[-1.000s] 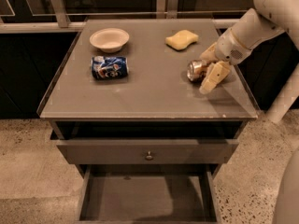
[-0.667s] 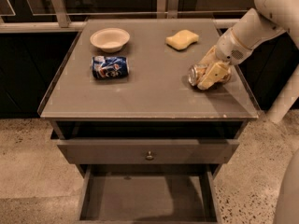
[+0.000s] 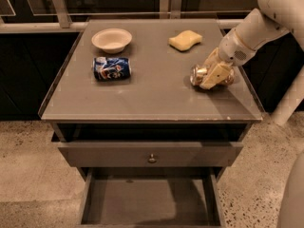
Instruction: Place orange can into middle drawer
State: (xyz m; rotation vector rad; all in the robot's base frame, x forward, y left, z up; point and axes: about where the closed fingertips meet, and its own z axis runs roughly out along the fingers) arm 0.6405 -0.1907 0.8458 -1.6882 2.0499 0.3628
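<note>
Orange can (image 3: 195,75) lies on its side at the right of the desk (image 3: 152,101), near the front edge. Gripper (image 3: 207,76) is down on it. Fingers (image 3: 215,73) pinch the can: near one across its front, far one behind. Middle drawer (image 3: 147,201) stands pulled open below. Blue can (image 3: 111,68) and white bowl (image 3: 112,39) sit close together, yellow sponge (image 3: 185,40) well apart.

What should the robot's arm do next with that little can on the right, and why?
Probably lift the orange can straight up. The gripper sits right over it where it lies on the tabletop, and the middle drawer stands pulled out below, ready to receive it.
</note>
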